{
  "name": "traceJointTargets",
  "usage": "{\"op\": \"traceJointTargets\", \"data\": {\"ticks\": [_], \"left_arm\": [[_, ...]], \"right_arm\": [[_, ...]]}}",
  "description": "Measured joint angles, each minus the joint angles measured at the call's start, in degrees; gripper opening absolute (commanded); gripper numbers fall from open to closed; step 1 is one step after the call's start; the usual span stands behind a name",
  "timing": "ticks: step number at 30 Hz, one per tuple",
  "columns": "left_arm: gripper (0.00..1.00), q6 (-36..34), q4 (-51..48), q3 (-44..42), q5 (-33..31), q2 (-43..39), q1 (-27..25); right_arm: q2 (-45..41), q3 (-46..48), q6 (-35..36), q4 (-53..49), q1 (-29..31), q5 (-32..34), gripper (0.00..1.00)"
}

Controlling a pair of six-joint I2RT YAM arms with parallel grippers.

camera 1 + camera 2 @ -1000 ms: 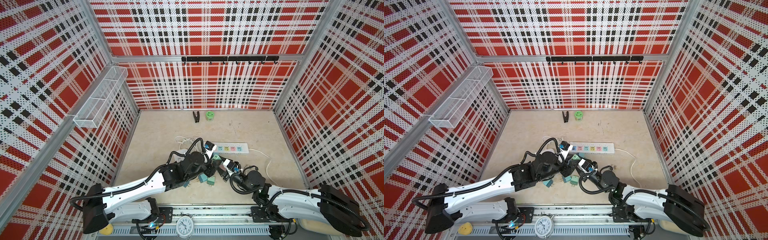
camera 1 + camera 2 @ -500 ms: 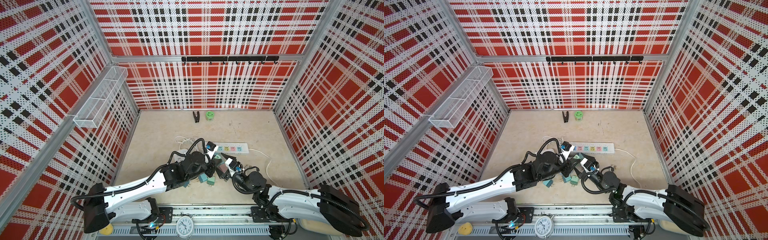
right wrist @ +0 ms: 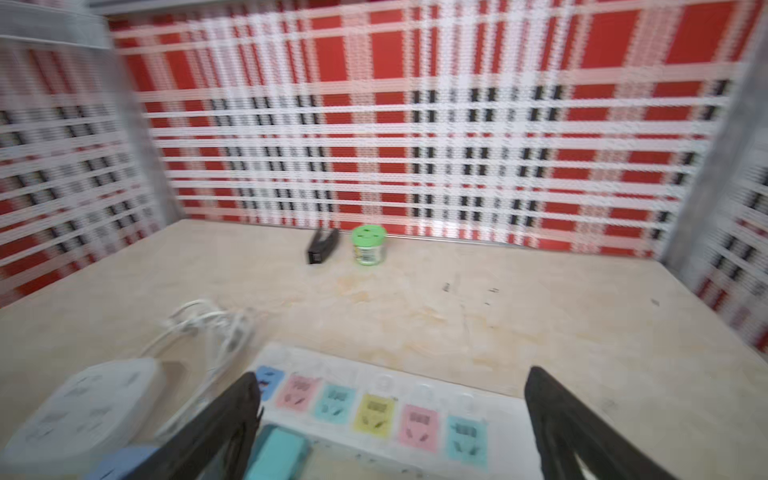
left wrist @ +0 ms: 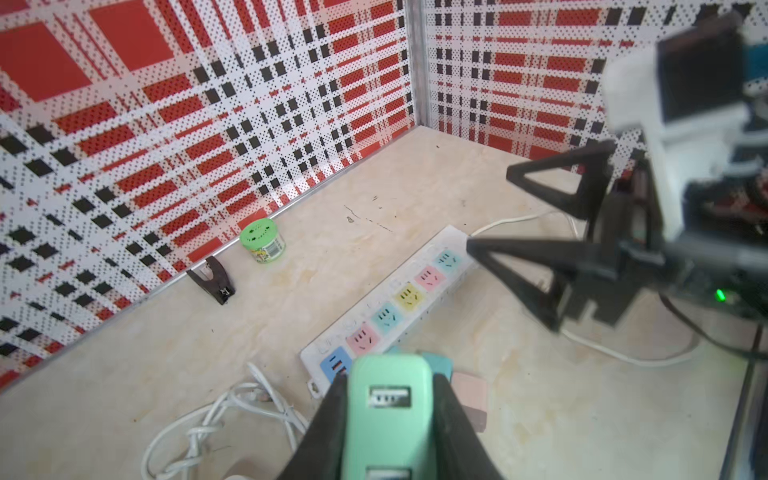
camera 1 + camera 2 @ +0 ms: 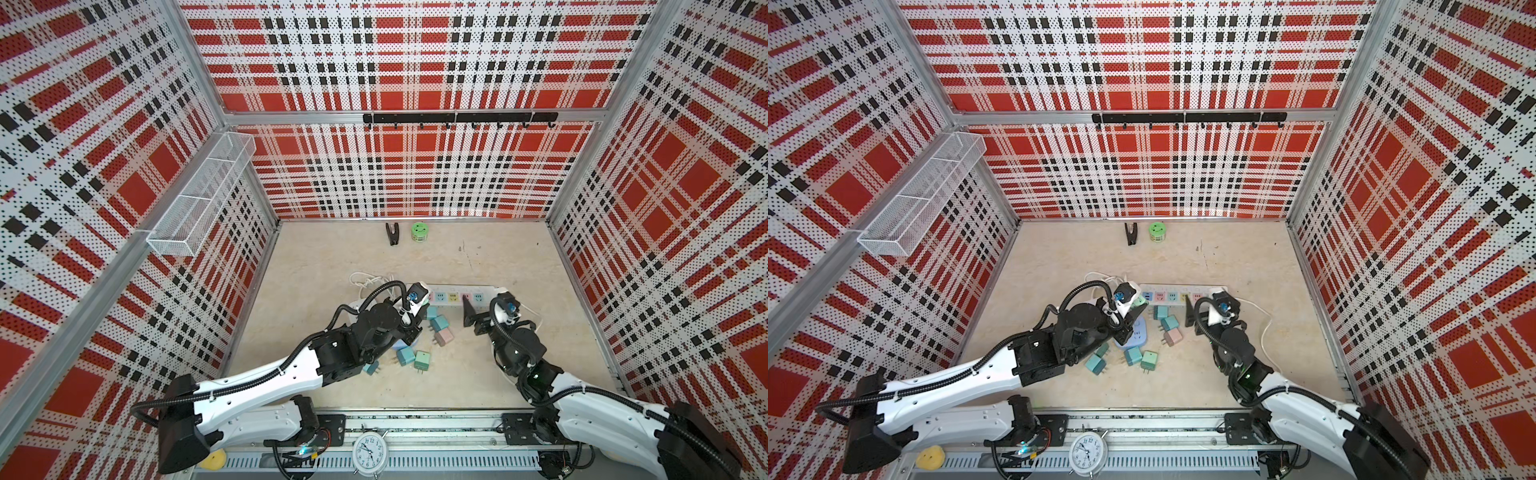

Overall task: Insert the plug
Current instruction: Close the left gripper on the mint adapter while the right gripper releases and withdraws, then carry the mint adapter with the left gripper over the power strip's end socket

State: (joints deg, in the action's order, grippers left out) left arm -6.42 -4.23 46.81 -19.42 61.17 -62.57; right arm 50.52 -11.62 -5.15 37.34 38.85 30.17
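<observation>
My left gripper (image 4: 390, 380) is shut on a mint-green plug (image 4: 388, 419) with USB ports on its face, held high above the table near the left end of the white power strip (image 4: 399, 299). The strip (image 5: 457, 297) lies across the table's middle with several coloured sockets. In a top view the green plug (image 5: 1139, 302) peeks out beside the left wrist camera. My right gripper (image 3: 392, 374) stands wide open and empty over the strip's right half, also seen as the right gripper (image 4: 490, 208) with spread fingers. The plug's prongs are hidden.
Loose plugs lie in front of the strip: a teal one (image 5: 438, 322), a pink one (image 5: 442, 336), a green one (image 5: 422, 359). A blue socket block (image 5: 1136, 332) sits under the left arm. White cable coil (image 5: 365, 280), green jar (image 5: 419, 231) and black clip (image 5: 391, 234) lie further back.
The left gripper has shut on the green plug. The right gripper has opened and drawn away to the right, from beside the left gripper to the strip's right half.
</observation>
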Motion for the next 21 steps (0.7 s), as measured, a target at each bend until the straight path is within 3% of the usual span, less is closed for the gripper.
{"op": "traceJointTargets", "data": {"ticks": [7,11,17,21], "left_arm": [[0.00,-11.8,0.4,-3.2,7.4,0.6,-0.5],[0.00,-15.5,1.6,-3.1,10.6,3.2,0.0],[0.00,-18.4,1.8,0.8,20.9,11.8,4.8],[0.00,-19.7,2.0,6.8,28.4,18.4,8.9]], "right_arm": [[1.2,-5.1,-7.4,-13.2,-17.6,-6.6,1.00],[7.2,-7.2,-8.7,-13.4,-23.7,-10.3,1.00],[14.8,-7.8,-14.2,-13.1,-35.0,-21.0,1.00],[15.2,-7.2,-17.8,-11.5,-37.4,-24.1,0.99]]}}
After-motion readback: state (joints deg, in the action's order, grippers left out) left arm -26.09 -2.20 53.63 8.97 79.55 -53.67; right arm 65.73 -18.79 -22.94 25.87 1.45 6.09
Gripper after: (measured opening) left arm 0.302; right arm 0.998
